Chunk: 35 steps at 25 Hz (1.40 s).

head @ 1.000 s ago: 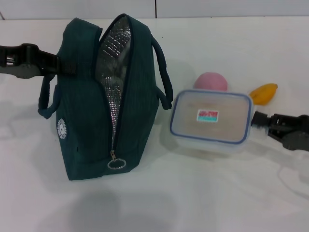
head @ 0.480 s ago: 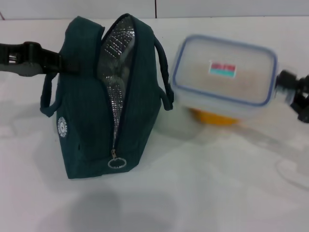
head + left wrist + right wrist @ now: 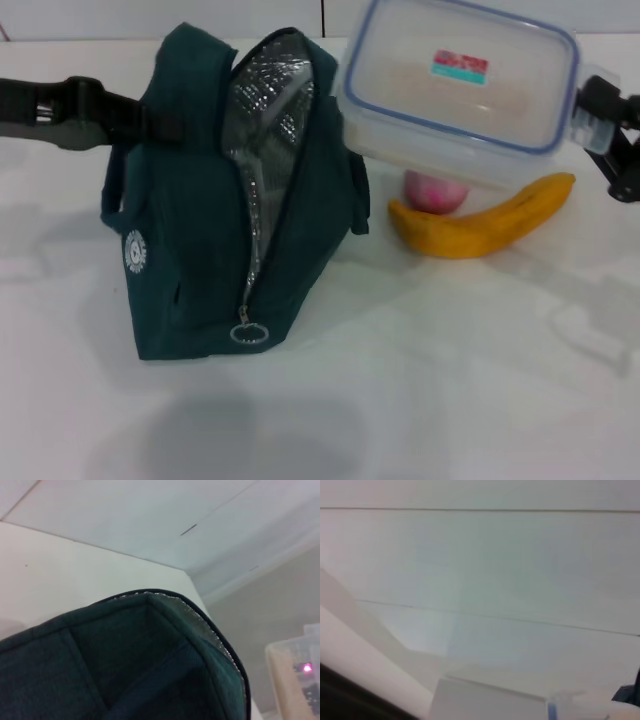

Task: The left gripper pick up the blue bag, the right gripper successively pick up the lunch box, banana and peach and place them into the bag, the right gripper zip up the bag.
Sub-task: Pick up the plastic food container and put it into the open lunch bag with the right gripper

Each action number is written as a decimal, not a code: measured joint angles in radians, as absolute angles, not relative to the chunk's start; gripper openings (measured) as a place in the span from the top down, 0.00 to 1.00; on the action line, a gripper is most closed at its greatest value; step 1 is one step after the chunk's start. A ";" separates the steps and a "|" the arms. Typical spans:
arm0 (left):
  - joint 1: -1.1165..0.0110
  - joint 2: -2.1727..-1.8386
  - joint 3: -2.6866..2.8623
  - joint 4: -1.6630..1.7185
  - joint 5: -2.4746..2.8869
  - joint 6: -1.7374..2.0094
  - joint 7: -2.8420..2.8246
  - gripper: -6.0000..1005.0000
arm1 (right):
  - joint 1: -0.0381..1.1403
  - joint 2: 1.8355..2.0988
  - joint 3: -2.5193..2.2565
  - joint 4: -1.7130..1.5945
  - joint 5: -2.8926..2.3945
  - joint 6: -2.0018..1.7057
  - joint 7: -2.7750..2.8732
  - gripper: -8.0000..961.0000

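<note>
Blue bag [image 3: 190, 200]: matt dark teal woven cloth with a fine ribbed weave; lining [image 3: 262, 110] of crinkled, reflective silver foil; zipper ending in a shiny metal ring pull [image 3: 248, 333]. Lunch box [image 3: 455, 95]: clear, smooth, glossy plastic with a blue plastic rim and a printed paper-like label [image 3: 461, 66]. Banana [image 3: 485, 220]: smooth, faintly sheened yellow-orange skin. Peach [image 3: 432, 193]: matt pink skin. Table [image 3: 420, 380]: smooth white surface, dull finish. Left gripper [image 3: 150, 118] and right gripper [image 3: 598, 112]: black, matt, hard plastic-looking parts.

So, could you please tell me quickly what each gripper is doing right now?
Left gripper: shut on the blue bag, at its upper side.
Right gripper: shut on the lunch box, held in the air.
</note>
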<state>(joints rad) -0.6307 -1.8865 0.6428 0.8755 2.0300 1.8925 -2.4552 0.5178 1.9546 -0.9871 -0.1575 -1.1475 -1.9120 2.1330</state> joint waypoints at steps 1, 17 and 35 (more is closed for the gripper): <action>-0.634 -1.889 0.643 0.875 2.020 1.899 -2.456 0.96 | 0.528 1.958 -0.987 -0.158 -1.147 -1.911 2.136 0.84; -0.666 -1.916 0.720 0.859 1.946 1.913 -2.459 0.96 | 0.583 1.989 -0.995 -0.160 -1.130 -1.831 2.154 0.81; -0.660 -1.917 0.717 0.859 1.932 1.913 -2.449 0.96 | 0.545 1.987 -1.077 -0.156 -1.167 -1.726 2.154 0.79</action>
<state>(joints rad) -0.6599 -1.9167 0.7166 0.8590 1.9320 1.9128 -2.4488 0.5453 1.9874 -1.0769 -0.1563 -1.1673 -1.7259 2.1537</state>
